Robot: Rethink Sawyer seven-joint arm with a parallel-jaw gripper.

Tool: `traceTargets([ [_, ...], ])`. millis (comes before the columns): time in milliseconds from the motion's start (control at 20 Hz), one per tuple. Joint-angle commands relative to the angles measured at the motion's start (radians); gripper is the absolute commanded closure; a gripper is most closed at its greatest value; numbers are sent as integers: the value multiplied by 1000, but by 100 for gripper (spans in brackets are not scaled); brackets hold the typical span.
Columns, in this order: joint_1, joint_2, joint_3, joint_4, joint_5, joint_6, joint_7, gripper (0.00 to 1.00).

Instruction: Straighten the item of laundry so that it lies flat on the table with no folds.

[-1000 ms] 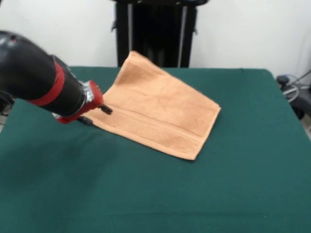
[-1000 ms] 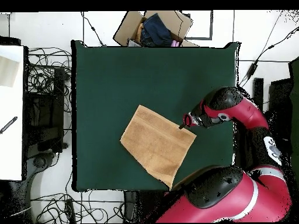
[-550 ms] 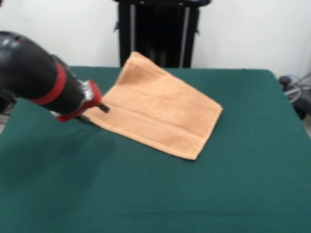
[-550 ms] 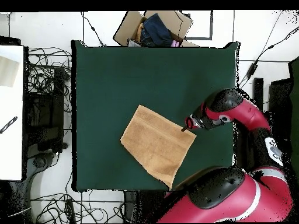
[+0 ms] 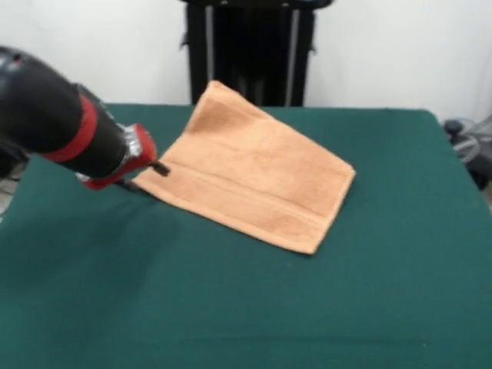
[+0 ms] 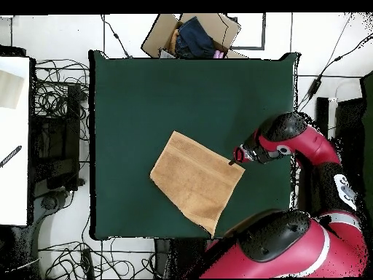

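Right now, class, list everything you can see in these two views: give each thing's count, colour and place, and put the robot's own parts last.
towel: one, light orange-tan, spread on the table toward the robot's side, one corner reaching that edge.
table: one, dark green top, filling the middle of both views.
cardboard box: one, brown, dark clothes inside, on the floor past the table's far edge.
cables: many, black, on the floor beside the table.
white surface: one, at the overhead view's left edge.
arm: one, red and black.
gripper: one, dark, at the towel's corner.

Bare green table all around the towel; arm low beside one corner.
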State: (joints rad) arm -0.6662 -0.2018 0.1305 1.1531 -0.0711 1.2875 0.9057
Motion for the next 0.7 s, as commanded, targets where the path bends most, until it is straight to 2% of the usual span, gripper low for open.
traceTargets([
  [50,-1,11,38,25,-77,-6,-22,0],
  [700,-5,-3,38,52,-83,-26,-23,0],
])
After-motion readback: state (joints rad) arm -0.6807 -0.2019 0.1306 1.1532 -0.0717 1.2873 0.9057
